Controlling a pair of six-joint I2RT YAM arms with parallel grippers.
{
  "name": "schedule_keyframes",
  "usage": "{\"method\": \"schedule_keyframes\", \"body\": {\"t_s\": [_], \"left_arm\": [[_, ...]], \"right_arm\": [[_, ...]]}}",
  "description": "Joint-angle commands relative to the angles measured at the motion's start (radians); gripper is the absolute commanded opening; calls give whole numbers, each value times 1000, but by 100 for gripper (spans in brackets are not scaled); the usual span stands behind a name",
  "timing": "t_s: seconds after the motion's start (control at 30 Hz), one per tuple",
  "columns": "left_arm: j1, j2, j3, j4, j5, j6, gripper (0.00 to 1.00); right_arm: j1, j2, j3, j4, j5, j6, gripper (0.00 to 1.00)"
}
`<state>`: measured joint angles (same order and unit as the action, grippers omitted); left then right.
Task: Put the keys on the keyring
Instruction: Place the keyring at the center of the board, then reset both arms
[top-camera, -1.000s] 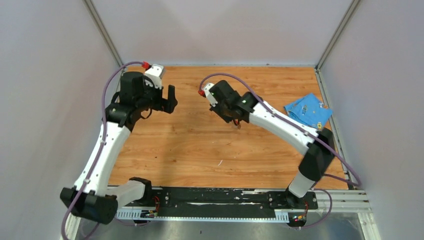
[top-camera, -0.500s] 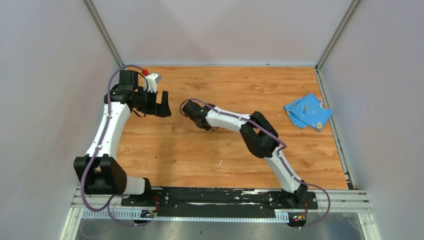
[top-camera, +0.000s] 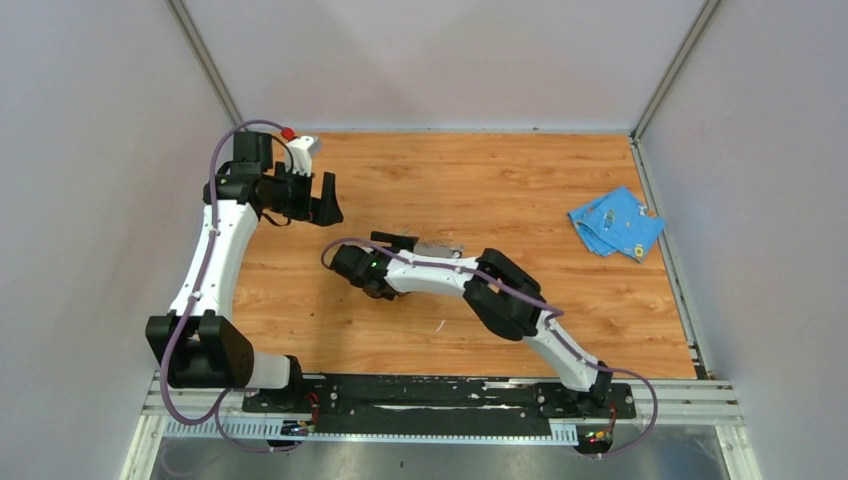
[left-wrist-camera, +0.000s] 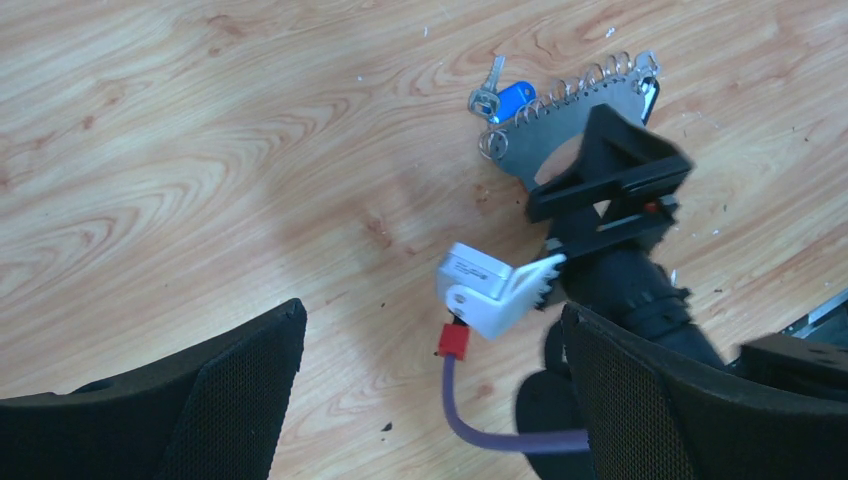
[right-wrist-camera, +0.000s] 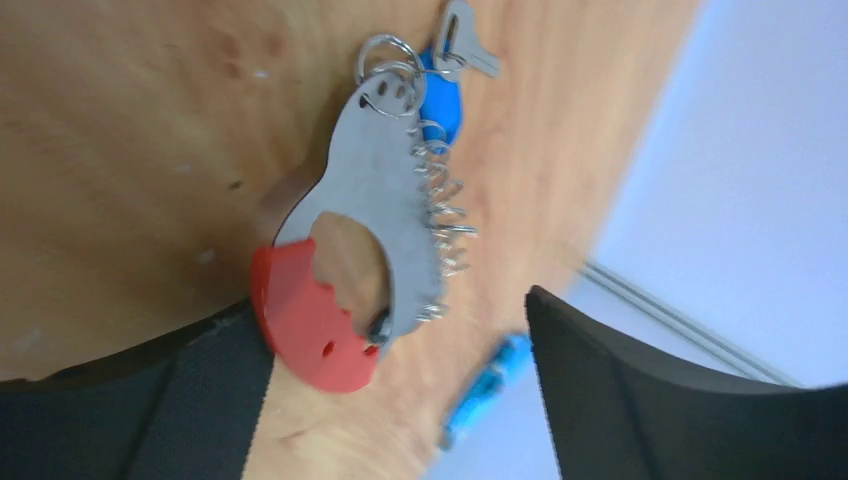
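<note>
The keyring (right-wrist-camera: 375, 190), a grey plate with a red end (right-wrist-camera: 300, 325) and wire rings along one edge, lies flat on the wooden table (top-camera: 520, 180). A silver key (right-wrist-camera: 441, 100) with a blue tag hangs on the small ring at its tip. In the left wrist view the keyring (left-wrist-camera: 555, 125), the silver key (left-wrist-camera: 507, 98) and a dark shape at the plate's far end (left-wrist-camera: 650, 95), perhaps the black key, all show. My right gripper (right-wrist-camera: 392, 305) (top-camera: 405, 248) is open, the red end lying beside its left finger. My left gripper (left-wrist-camera: 432, 315) (top-camera: 328, 200) hangs open and empty above and to the left.
A crumpled blue cloth (top-camera: 615, 222) with small metal bits on it lies at the table's right edge. The right arm's wrist, white camera mount (left-wrist-camera: 485, 290) and purple cable lie low just below the left gripper. Grey walls close in three sides.
The right arm swung left and toward the front, then opened its jaws; the keyring now lies loose on the wood. The left arm came down slightly.
</note>
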<state>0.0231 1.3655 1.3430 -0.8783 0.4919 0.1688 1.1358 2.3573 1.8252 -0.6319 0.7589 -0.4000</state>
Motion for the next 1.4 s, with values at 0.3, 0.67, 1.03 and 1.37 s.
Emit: {"method": "schedule_keyframes", "body": {"t_s": [0.3,0.67,1.03,1.37], "left_arm": [[6,-51,-29,-21,11,79,100],[-13,-112,-406,453,-129,81,100],[-13,-48,-721,1041,-147,45,100],[-12,-35,-893,1402,-213,10,100]], "right_arm": [[-83,-528,-318,61,-481,292,100],[-510,-1120,-863,356,-586,584,100],[-879,-1366,-1374,996,-87,498,100],[-978,-1124,-1468,1280,-81,374,100]]}}
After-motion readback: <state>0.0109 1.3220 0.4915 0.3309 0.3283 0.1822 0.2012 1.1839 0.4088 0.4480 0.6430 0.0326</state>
